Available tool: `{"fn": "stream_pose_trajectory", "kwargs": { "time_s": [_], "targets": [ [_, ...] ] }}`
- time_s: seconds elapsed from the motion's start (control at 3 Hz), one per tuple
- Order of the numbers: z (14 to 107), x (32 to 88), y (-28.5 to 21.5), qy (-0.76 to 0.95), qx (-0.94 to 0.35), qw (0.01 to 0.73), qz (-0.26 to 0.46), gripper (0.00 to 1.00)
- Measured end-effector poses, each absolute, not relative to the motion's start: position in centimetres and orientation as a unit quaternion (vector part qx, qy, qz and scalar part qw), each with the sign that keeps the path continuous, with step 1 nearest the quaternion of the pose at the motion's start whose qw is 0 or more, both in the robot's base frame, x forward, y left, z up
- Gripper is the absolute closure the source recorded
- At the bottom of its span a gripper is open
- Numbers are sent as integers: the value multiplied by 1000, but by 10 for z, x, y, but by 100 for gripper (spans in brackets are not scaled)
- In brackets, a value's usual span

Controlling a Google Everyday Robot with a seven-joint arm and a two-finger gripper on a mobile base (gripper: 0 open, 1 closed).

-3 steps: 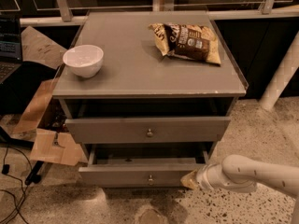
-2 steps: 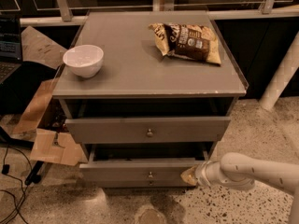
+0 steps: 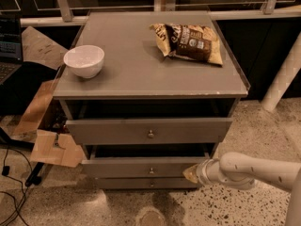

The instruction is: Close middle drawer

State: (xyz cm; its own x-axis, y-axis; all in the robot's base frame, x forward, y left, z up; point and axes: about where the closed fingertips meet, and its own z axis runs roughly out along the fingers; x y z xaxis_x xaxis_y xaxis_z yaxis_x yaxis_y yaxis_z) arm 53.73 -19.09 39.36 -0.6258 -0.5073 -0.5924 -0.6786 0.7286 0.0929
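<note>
Off the desk's (image 3: 141, 74) left edge, flattened cardboard (image 3: 44, 142) lies on the floor, out of play. On top, a white bowl (image 3: 83, 60) sits near the front left corner, and a chip bag (image 3: 188, 42) lies toward the back right corner. Neither matters here.

Down the front: the top drawer (image 3: 113, 131) hangs well out under the front edge, brass knob centred. Beneath it is the one that counts, the middle drawer (image 3: 122, 167). It is pulled out a little, its low front standing proud of the bottom drawer front (image 3: 122, 183), with a dark gap showing above it.

Now to the right: the gripper (image 3: 190, 173) is low, below the desk's front right corner, its tip at the right end of the middle drawer's front and looking to be in contact. Spread or closed? Closed. The white arm (image 3: 256, 171) reaches in from the right.

So this reads as the push itself, well along, with a short stretch left. The next move calls for a steady shove straight back toward the desk's rear edge. Pressing this far off centre, the drawer could skew and bind, so an even, square drive matters until the front sits flush.
</note>
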Motion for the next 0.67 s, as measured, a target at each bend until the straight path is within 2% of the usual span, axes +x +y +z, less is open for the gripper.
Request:
{"fn": "stream_pose_trajectory", "kwargs": {
  "time_s": [0.67],
  "targets": [
    [398, 593, -184, 874, -330, 326, 147, 100]
  ]
}}
